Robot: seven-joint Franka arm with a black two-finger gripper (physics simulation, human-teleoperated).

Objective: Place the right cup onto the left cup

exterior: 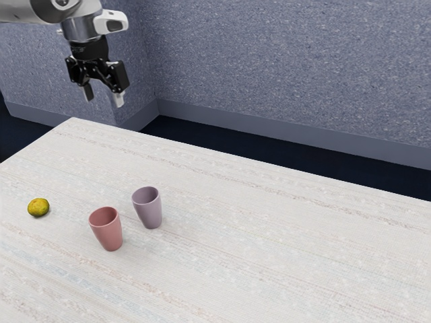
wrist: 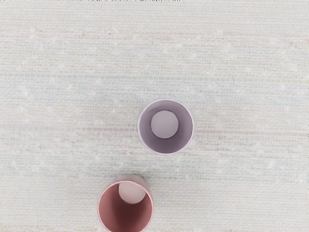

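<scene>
The gripper (exterior: 104, 96) is spread wide and empty, and the pink cup (exterior: 109, 233) stands upright at the mauve cup's (exterior: 149, 211) eight o'clock in the exterior view, both probably light, stiff and slightly slippery, best pinched at the rim.
</scene>
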